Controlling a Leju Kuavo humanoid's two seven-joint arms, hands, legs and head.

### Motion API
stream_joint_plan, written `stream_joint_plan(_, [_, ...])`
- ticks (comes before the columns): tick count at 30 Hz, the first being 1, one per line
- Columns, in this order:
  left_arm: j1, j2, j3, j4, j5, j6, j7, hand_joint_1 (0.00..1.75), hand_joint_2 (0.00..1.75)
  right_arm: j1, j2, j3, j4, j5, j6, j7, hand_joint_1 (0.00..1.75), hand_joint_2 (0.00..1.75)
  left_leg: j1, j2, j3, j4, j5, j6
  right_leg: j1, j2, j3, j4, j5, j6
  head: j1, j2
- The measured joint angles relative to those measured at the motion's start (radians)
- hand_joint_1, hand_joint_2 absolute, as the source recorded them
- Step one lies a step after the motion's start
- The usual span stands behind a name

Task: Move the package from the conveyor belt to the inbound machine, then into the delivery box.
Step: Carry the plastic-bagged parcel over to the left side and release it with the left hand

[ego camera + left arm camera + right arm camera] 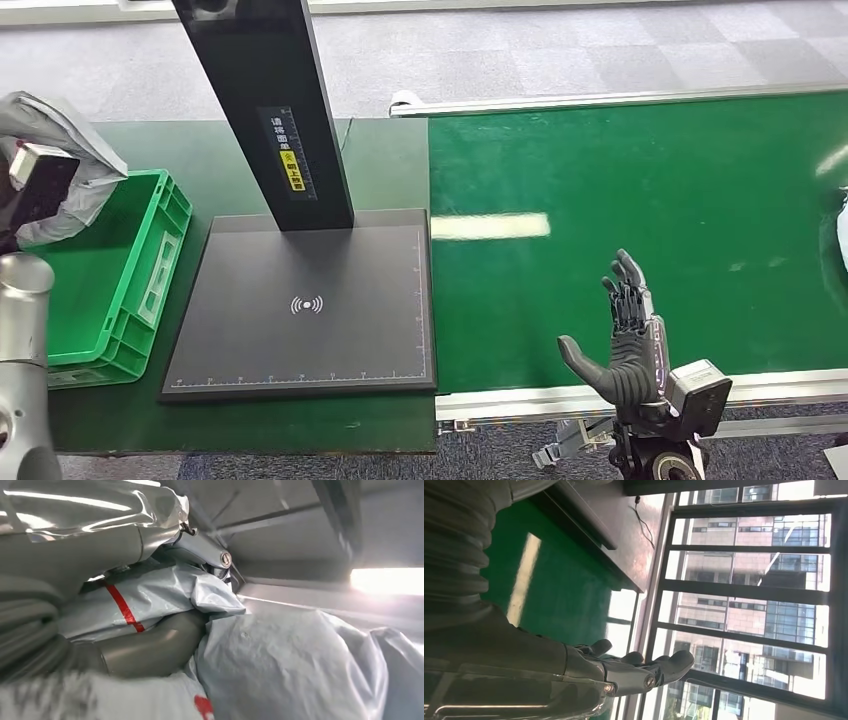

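Observation:
The package is a crumpled grey plastic mailer bag, held up at the far left over the back corner of the green delivery box. My left hand grips it. Close up, the package shows a red stripe, and the thick grey thumb and fingers of my left hand wrap around its folds. The inbound machine is a flat dark scanning plate with a black post, and nothing lies on it. My right hand stands open, fingers straight, above the near edge of the green conveyor belt; the right hand holds nothing.
The green delivery box sits left of the scanning plate on a dark green table. A pale object shows at the belt's right edge. The belt's metal rail runs along the front, and a black post rises behind the plate.

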Motion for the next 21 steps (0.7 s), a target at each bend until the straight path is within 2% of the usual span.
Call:
stream_joint_plan(2, [-0.022, 0.025, 0.023, 0.07, -0.078, 0.0, 0.021, 1.75, 1.75, 0.0, 0.0, 0.001, 0.0, 0.0, 0.001, 0.0, 0.0, 1.75, 0.0, 0.001, -0.001, 0.0, 0.0, 0.0, 0.0, 0.0, -0.001, 0.0, 0.0, 0.0, 0.0, 0.0])
stream_joint_plan(5, [-0.04, 0.047, 0.042, 0.131, -0.097, 0.001, 0.028, 1.75, 1.75, -0.001, 0.001, 0.002, 0.0, 0.0, 0.001, 0.0, 0.0, 1.75, 0.0, 0.001, -0.002, 0.0, 0.0, 0.0, 0.0, 0.0, -0.002, 0.0, 0.0, 0.0, 0.0, 0.0])
stream_joint_plan(21, [-0.062, 0.078, 0.06, 0.228, -0.115, 0.002, 0.033, 1.75, 1.75, -0.002, 0.004, 0.004, 0.0, 0.0, 0.001, 0.0, 0.0, 1.75, 0.0, 0.001, -0.002, 0.0, 0.0, 0.0, 0.0, 0.0, -0.002, 0.0, 0.0, 0.0, 0.0, 0.0])
